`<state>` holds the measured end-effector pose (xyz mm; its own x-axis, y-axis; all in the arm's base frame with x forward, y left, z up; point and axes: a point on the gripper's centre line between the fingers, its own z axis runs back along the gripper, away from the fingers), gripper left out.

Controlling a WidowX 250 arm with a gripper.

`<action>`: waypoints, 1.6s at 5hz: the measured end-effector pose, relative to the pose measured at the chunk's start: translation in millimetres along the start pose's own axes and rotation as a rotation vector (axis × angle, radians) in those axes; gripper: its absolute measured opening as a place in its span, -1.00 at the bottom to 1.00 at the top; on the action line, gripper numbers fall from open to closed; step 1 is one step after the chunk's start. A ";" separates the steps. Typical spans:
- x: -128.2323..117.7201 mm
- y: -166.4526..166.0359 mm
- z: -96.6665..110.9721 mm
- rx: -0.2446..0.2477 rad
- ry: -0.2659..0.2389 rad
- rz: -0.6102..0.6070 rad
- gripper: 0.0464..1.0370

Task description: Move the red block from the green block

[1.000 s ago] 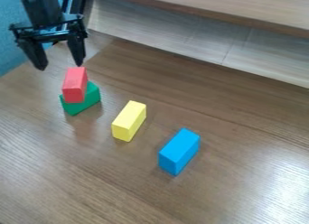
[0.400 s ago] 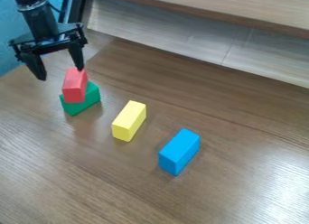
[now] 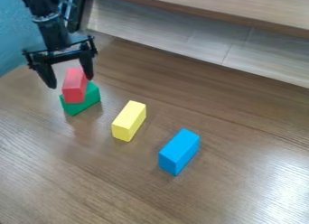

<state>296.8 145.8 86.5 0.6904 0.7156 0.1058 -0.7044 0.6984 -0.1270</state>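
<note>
My gripper [image 3: 71,83] is open at the upper left, its two fingers apart on either side of the red block's upper end. The left finger has a small gap to the block; the right one is close by its right edge, and I cannot tell whether it touches. The red block [image 3: 74,86] rests on top of the green block [image 3: 91,99], which lies on the wooden table and is partly covered by it.
A yellow block [image 3: 129,120] lies to the right of the stack, and a blue block [image 3: 179,151] farther right and nearer the camera. A raised wooden ledge [image 3: 241,17] runs along the back of the table [image 3: 72,182].
The gripper has come down and shifted right, from above and left of the red block to around its upper end. The blocks have not moved.
</note>
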 end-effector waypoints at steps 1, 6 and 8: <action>3.7 0.5 -7.2 0.017 0.002 0.010 0.93; 0.9 -13.7 -16.2 -0.037 0.019 -0.094 0.06; -11.3 -87.8 -3.3 -0.064 0.022 -0.387 0.06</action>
<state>351.4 76.4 93.3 0.9069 0.3985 0.1366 -0.3800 0.9139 -0.1429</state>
